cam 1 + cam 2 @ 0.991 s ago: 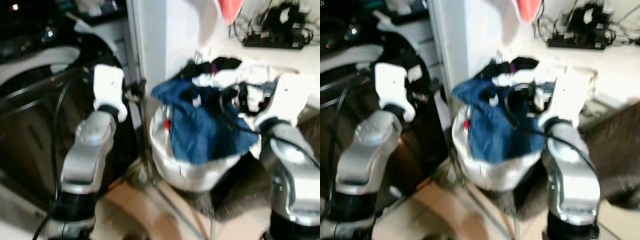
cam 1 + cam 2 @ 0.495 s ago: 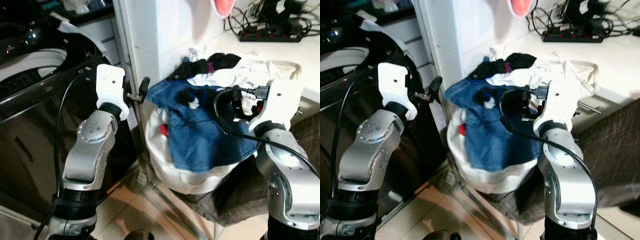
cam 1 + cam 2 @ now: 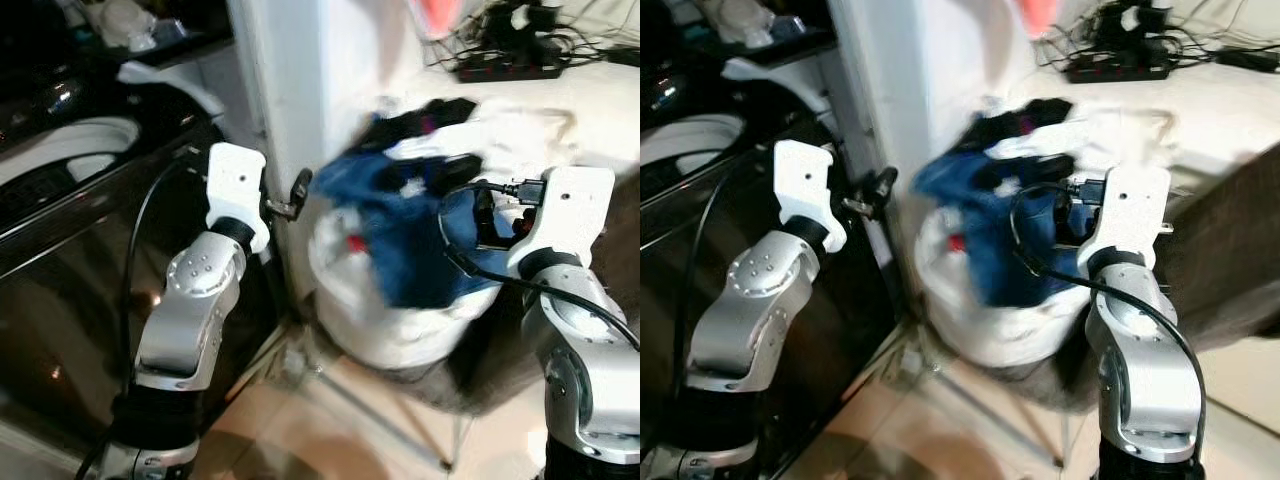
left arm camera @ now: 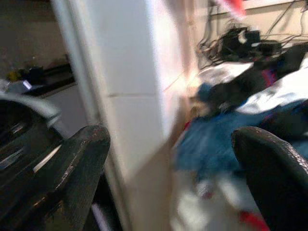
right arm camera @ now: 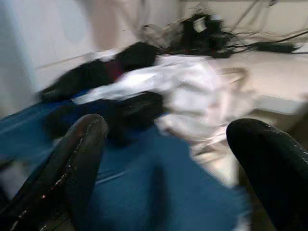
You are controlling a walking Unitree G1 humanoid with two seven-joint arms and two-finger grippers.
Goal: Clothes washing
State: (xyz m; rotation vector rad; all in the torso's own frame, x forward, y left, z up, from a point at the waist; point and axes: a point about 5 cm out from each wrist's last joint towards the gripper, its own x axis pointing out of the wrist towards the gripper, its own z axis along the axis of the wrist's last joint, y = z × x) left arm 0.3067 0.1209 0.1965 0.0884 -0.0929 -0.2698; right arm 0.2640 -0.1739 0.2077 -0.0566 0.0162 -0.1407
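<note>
Camera shifted; laundry basket [image 3: 400,320] beside white pillar [image 3: 310,90].

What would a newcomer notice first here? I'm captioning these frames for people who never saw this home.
First, the white laundry basket in the middle, heaped with clothes, a blue garment draped over its front. Both silver arms are raised toward it: the left gripper open beside the white pillar, the right gripper open over the blue cloth. A dark washing machine stands on the robot's left.

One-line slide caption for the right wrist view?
Open right gripper poised over blue garment and white cloth heaped in the laundry pile, power strip behind.
</note>
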